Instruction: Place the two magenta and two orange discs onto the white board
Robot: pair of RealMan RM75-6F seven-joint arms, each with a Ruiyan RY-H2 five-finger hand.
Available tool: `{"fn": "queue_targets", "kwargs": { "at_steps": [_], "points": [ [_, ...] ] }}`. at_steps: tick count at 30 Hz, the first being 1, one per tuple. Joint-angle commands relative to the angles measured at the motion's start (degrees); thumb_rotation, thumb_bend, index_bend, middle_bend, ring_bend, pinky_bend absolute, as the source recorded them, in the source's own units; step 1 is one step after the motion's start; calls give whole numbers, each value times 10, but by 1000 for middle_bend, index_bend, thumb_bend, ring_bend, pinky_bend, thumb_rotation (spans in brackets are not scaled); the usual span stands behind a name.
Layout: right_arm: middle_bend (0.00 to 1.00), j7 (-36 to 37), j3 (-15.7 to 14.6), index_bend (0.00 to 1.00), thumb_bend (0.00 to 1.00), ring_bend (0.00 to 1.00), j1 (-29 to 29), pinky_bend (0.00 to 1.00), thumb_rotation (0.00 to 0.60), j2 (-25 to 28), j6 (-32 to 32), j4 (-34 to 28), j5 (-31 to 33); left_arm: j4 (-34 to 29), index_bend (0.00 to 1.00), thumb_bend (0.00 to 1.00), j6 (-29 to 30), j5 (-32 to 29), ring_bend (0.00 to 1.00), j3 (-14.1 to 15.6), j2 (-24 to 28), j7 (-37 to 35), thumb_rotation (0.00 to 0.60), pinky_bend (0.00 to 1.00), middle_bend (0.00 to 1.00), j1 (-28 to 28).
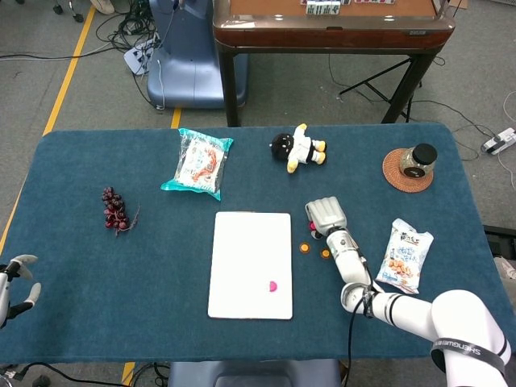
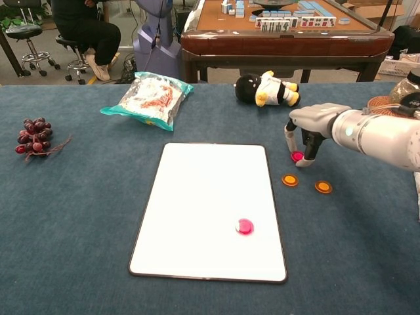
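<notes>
The white board (image 1: 251, 264) (image 2: 210, 207) lies flat mid-table. One magenta disc (image 1: 273, 285) (image 2: 245, 227) rests on its near right part. Two orange discs (image 2: 289, 179) (image 2: 323, 187) lie on the blue cloth just right of the board, also seen from the head as the orange discs (image 1: 305, 247) (image 1: 326, 253). My right hand (image 1: 326, 216) (image 2: 308, 128) reaches down behind them and pinches the second magenta disc (image 2: 297, 156) between thumb and fingers at cloth level. My left hand (image 1: 14, 278) hangs by the table's near left edge, fingers apart, holding nothing.
A snack bag (image 1: 198, 163) and a bunch of grapes (image 1: 114, 208) lie at the left. A plush toy (image 1: 297, 148) sits behind the board. A jar on a coaster (image 1: 417, 160) and a snack packet (image 1: 405, 255) are at the right. A brown table (image 2: 275, 33) stands behind.
</notes>
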Motion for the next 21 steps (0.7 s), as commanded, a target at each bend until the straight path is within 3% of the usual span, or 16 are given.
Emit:
{"fn": "queue_targets", "kwargs": {
  "at_steps": [1,11,21],
  "points": [
    [1000,4,1,528,207,1000,-2,1000,600,10,6,-18,-7,0,387,381,-1,0,423,0,0,0,600,627,510,0],
    [1000,1,1,536,207,1000,-5,1000,600,65,56,-150,-57,3,388,382,-2,-2,423,0,-3,5,600,627,509,-1],
    [1000,-52,-19,536,207,1000,6,1000,600,95,103,-295,-98,4,388,381,-2,-5,423,-1,-4,8,600,627,510,-1]
  ]
}}
